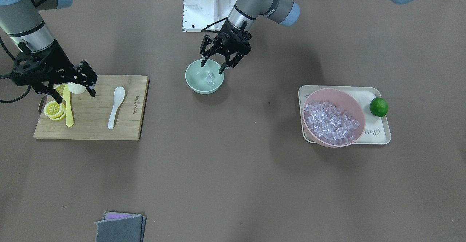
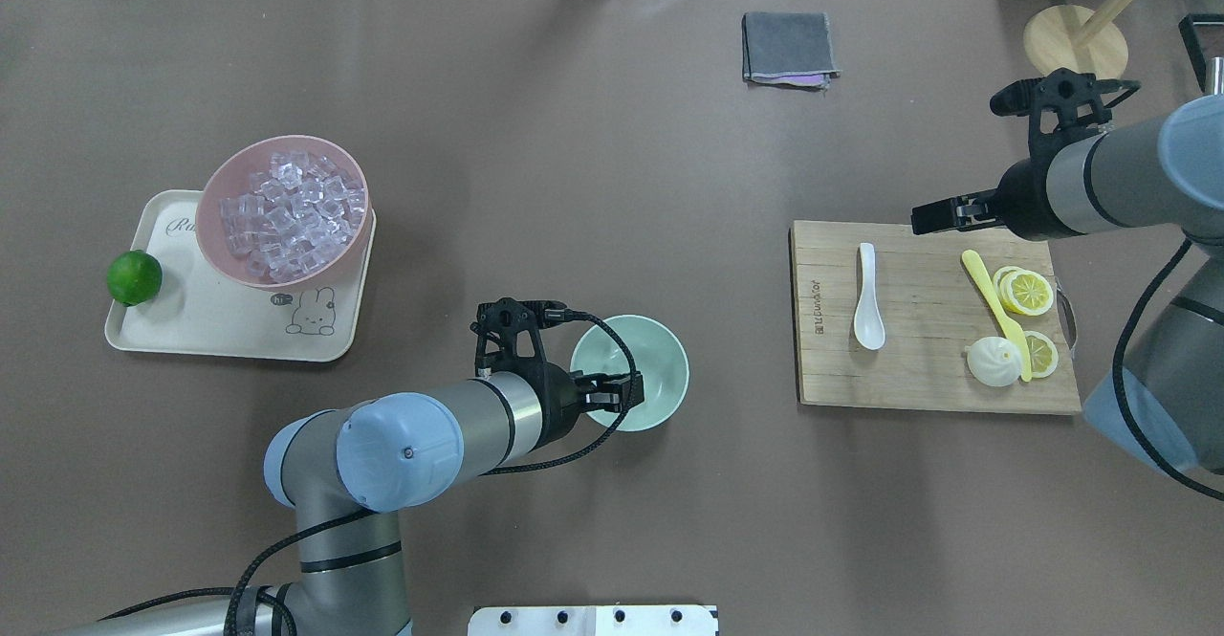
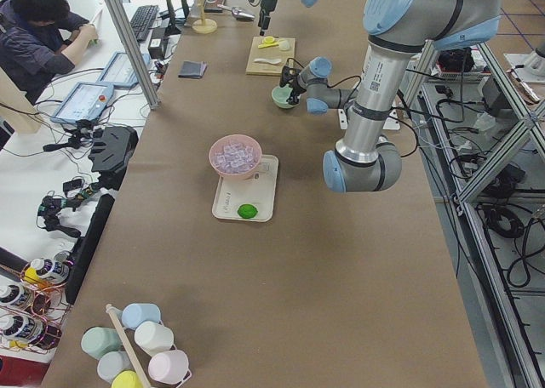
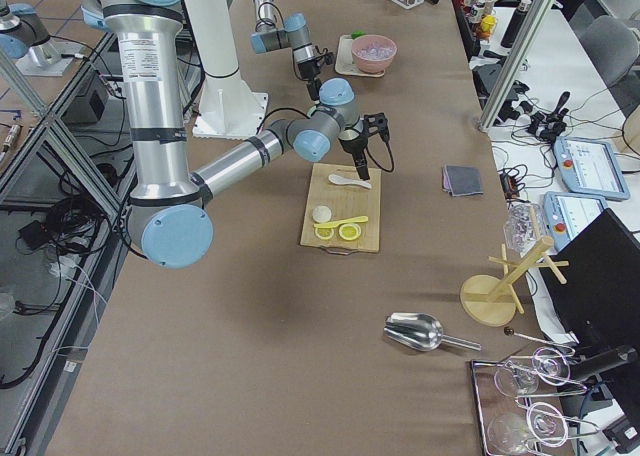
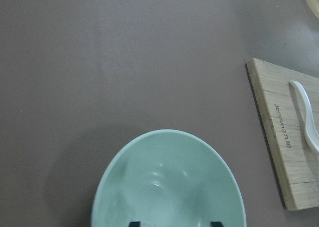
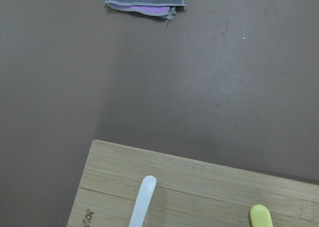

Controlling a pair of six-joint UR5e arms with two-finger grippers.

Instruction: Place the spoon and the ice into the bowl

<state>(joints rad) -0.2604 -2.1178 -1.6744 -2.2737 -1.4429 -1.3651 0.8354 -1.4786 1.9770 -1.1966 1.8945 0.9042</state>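
Note:
The mint-green bowl (image 1: 193,83) stands mid-table and holds a clear ice cube (image 1: 210,79). My left gripper (image 1: 214,64) is open and empty just above the bowl's robot-side rim; its fingertips (image 5: 133,223) show at the bottom of the left wrist view, over the bowl (image 5: 164,187). The white spoon (image 1: 116,105) lies on the wooden cutting board (image 1: 134,125), scoop towards the robot. My right gripper (image 1: 74,94) is open and empty, hovering over the board, apart from the spoon (image 2: 868,309).
A pink bowl (image 1: 320,92) full of ice cubes sits on a cream tray (image 1: 382,133) with a lime (image 1: 378,107). On the board lie a yellow knife (image 1: 68,105), lemon slices (image 1: 54,110) and a white bun (image 2: 993,361). A folded grey cloth (image 1: 120,227) lies at the operators' edge.

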